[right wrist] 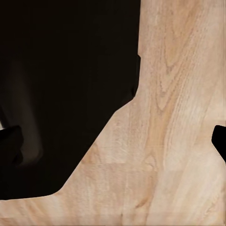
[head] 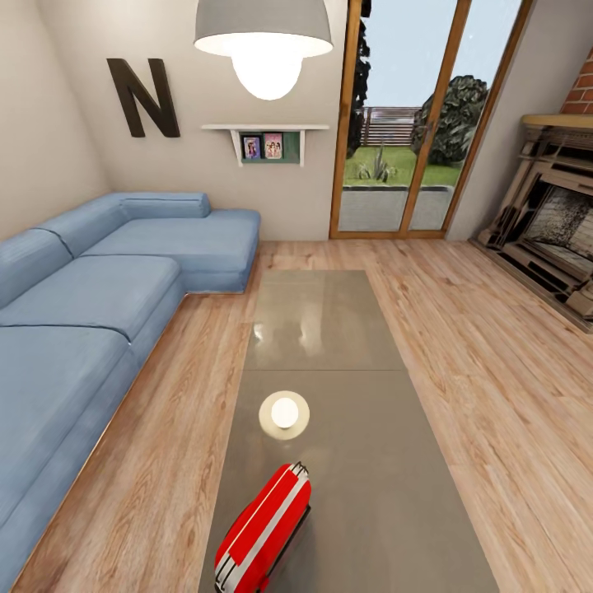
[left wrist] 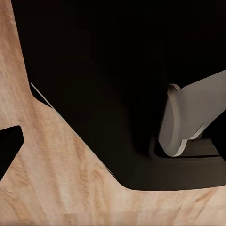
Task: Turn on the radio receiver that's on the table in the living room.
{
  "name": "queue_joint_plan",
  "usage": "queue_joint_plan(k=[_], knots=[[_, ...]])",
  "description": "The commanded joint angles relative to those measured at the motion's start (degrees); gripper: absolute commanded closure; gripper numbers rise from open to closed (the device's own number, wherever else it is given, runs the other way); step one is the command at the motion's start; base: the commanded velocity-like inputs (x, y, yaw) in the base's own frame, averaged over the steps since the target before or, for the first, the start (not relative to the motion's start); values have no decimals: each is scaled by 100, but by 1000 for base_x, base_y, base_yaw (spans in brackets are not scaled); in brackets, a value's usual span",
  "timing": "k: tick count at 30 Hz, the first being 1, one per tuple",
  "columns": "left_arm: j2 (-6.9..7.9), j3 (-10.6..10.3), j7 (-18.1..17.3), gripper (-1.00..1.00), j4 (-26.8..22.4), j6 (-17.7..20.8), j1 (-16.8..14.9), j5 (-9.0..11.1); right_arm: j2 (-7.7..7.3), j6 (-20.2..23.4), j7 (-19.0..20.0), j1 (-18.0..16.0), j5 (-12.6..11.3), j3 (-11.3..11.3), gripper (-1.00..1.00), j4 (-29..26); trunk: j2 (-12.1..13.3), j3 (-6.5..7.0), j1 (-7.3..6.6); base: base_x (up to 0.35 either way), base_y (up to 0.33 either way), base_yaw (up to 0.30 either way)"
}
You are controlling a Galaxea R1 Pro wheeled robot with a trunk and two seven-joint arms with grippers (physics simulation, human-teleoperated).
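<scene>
The radio receiver, a bright red rounded box with a white-grey side band, rests at the near end of the table, tilted toward the left; its dial is hidden. The table's long glossy grey-brown top runs away from me down the middle of the living room. In the left wrist view, one dark fingertip of my left gripper hangs over the plank floor beside my dark base. My right gripper is open, its fingertips at the picture's edges, the right one over bare floor, the left one over my dark base.
A blue sectional sofa lines the table's left side. A brick fireplace stands at the right, and glass doors at the back. A grey pendant lamp hangs over the table. Plank floor lies open right of the table.
</scene>
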Motion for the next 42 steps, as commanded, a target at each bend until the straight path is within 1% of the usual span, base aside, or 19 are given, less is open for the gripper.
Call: queue_joint_plan(k=[1,10,17,26,33,42], knots=[[0,-2,8,-100,0,-1,0,1,-4,-1,5,1,0,0,-100,0,0,0,0,0,0,0],[8,-1,17,-100,0,4,0,9,-5,-2,9,0,2,0,-100,0,0,0,0,0,16,0],[9,-1,17,-100,0,4,0,9,-2,-2,10,-1,8,0,-100,0,0,0,0,0,241,0],[9,-8,17,-100,0,4,0,9,-2,-2,10,-2,17,0,-100,0,0,0,0,0,47,0],[9,-9,14,-100,0,4,0,9,-2,-2,10,-3,18,0,-100,0,0,0,0,0,189,0],[9,-10,14,-100,0,4,0,9,-2,-2,10,-3,18,0,-100,0,0,0,0,0,12,0]])
